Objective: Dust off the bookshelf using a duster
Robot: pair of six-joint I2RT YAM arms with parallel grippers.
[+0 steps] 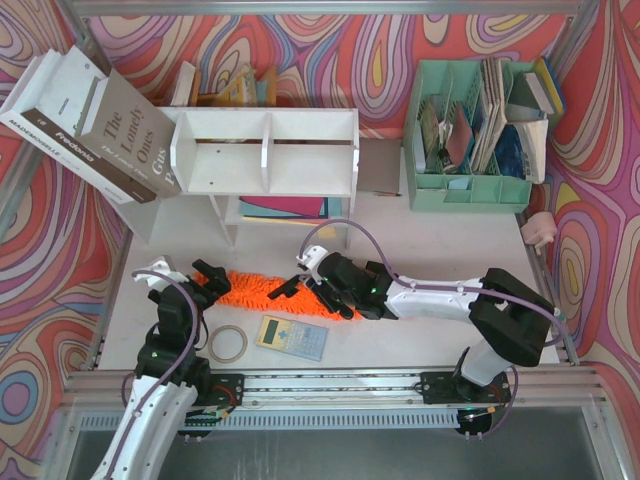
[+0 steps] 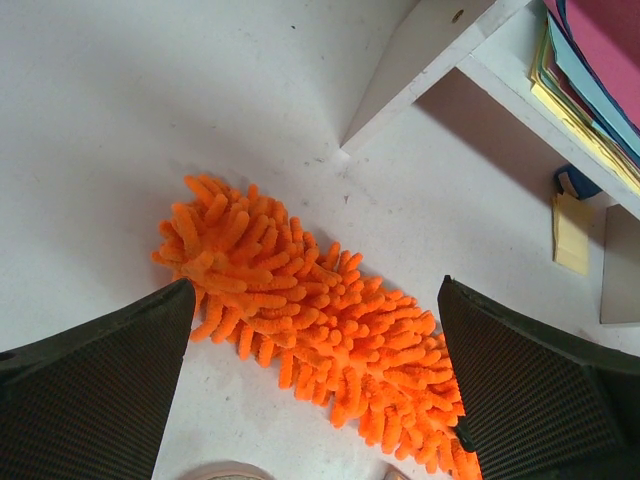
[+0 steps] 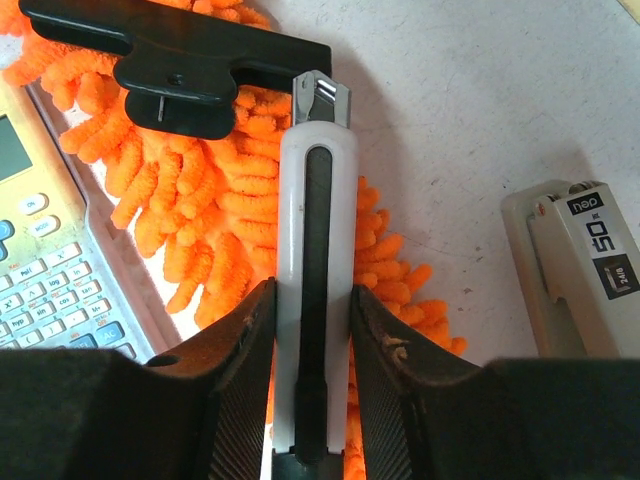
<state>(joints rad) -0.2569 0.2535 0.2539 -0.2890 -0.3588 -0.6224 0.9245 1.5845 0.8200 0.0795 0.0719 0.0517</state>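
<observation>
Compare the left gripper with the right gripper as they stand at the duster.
The left gripper is wide open and holds nothing. The right gripper has narrow jaws pressed on both sides of a slim white-and-black tool. The left gripper hangs over the fluffy left end of the duster, while the right gripper sits toward its right end, near the calculator. Only the right one is low over the orange duster.

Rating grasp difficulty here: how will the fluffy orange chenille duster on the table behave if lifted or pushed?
The fluffy orange chenille duster looks soft and loose-stranded, so it likely squashes under a claw and weighs little. Lying flat and shaggy on the white table, it probably drags rather than rolls; its core's stiffness is hidden.
</observation>
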